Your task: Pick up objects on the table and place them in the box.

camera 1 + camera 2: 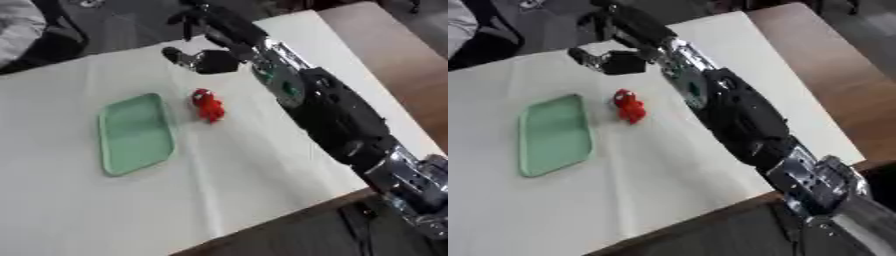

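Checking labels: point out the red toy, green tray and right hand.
red toy (208, 105), left eye view, its body.
green tray (134, 134), left eye view, bare floor.
right hand (616, 62), right eye view, palm.

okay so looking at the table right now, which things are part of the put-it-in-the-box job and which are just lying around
Part of the job:
- red toy
- green tray, serving as the box
- right hand, extended over the far side of the table

Just there:
- white tablecloth
- wooden table

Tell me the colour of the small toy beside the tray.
Red; the toy shows best in the left eye view.
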